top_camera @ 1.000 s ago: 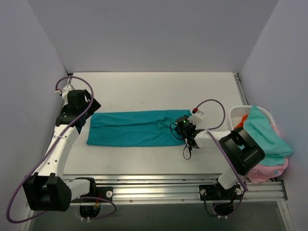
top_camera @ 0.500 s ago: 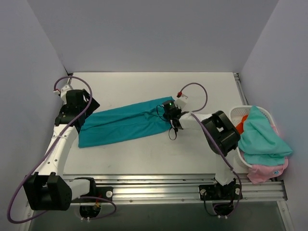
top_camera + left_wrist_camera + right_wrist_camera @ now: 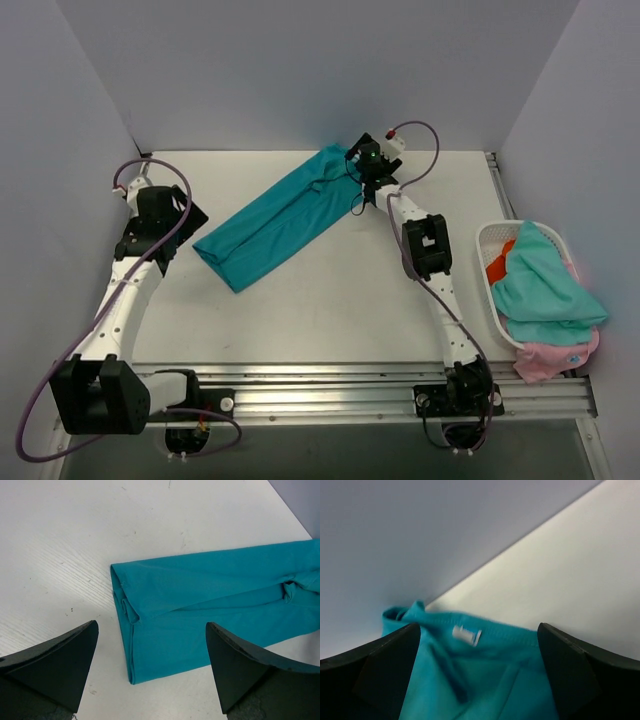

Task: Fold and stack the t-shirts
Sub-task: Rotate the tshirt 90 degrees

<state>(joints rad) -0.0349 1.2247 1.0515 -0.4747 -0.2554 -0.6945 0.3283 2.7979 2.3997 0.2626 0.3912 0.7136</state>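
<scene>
Shirt on table: teal t-shirt (image 3: 280,215), folded into a long strip, lies slantwise on the table (image 3: 300,330), collar end close to the back wall.
Right gripper (image 3: 479,625): jaws wide apart over the collar, holding nothing.
Left gripper (image 3: 151,625): jaws wide apart, empty, just short of the hem end.
Risk: strip sits askew with the collar bunched; a crosswise fold would likely land crooked, and pinching only one layer could spill the folds.
Count: one teal shirt on the table; three in the basket (image 3: 490,235): aqua shirt (image 3: 545,285), pink shirt (image 3: 560,355), orange-red shirt (image 3: 500,262); one basket.
</scene>
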